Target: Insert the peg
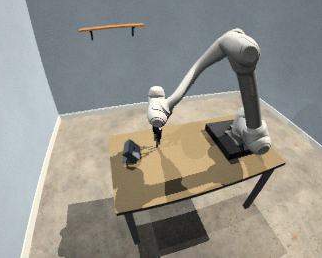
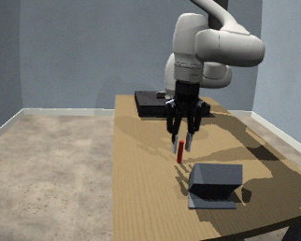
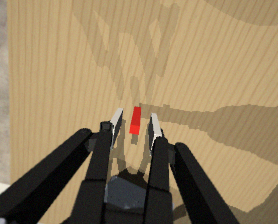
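The red peg [image 2: 179,151] stands upright on the wooden table, a little to the left of and behind the dark grey sloped-panel block [image 2: 215,181]. My gripper [image 2: 181,146] points straight down with its fingertips on either side of the peg's top. In the wrist view the peg [image 3: 135,120] sits between the two fingertips of the gripper [image 3: 135,116], with a narrow gap on each side, so the fingers are partly closed and not touching it. In the top view the gripper [image 1: 158,141] is right of the block [image 1: 131,152]. The hole in the panel is not visible.
The arm's black base plate [image 1: 228,139] sits at the table's far right end and shows at the back in the exterior view [image 2: 153,103]. An orange wall shelf [image 1: 111,28] hangs high on the back wall. The table's left edge is close to the block.
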